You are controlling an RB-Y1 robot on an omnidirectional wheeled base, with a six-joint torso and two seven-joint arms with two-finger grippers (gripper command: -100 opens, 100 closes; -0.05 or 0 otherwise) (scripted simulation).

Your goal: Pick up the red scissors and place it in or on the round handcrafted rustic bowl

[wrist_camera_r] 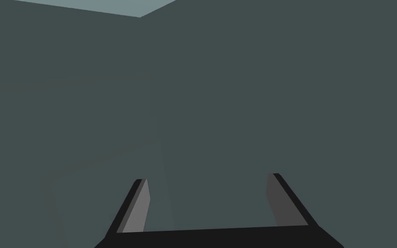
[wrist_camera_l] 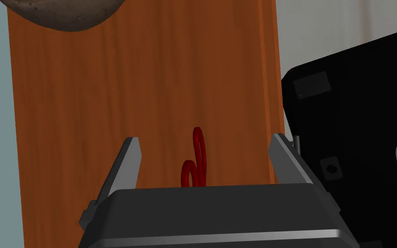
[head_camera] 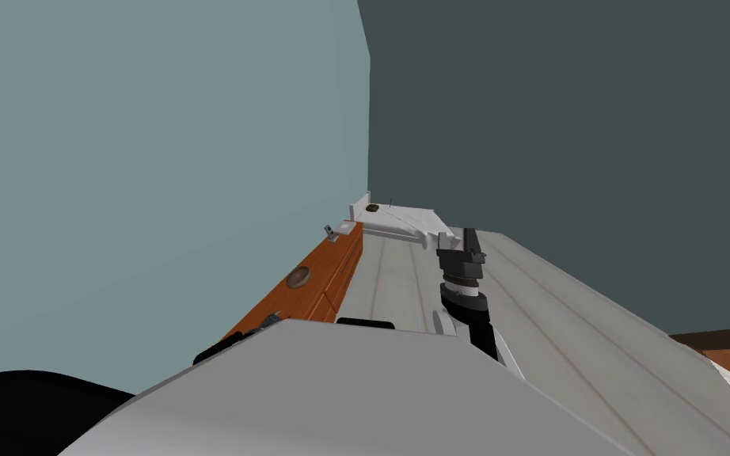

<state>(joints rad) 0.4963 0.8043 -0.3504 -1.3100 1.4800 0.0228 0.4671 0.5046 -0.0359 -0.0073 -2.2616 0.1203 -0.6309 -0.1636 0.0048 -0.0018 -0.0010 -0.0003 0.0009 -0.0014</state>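
The red scissors point(wrist_camera_l: 197, 157) lie on a brown wooden top point(wrist_camera_l: 107, 107), with their looped handles showing between the fingers of my left gripper point(wrist_camera_l: 205, 138). That gripper is open, one finger on each side of the handles and neither touching them; its dark body hides the blades. The round, rough grey-brown bowl point(wrist_camera_l: 64, 13) sits farther along the same top, beyond the fingertips. In the head view the bowl point(head_camera: 298, 276) rests on the wooden top point(head_camera: 320, 265) along the left wall, and the left gripper point(head_camera: 271, 321) is low beside it. My right gripper point(wrist_camera_r: 207, 178) is open and holds nothing.
A pale blue-grey wall point(head_camera: 157, 158) runs close along the wooden top's far side. My own black base point(wrist_camera_l: 352, 129) stands just beside the left gripper. White furniture point(head_camera: 403, 220) stands at the far end in the corner. The raised right arm point(head_camera: 462, 269) hangs over the light floor.
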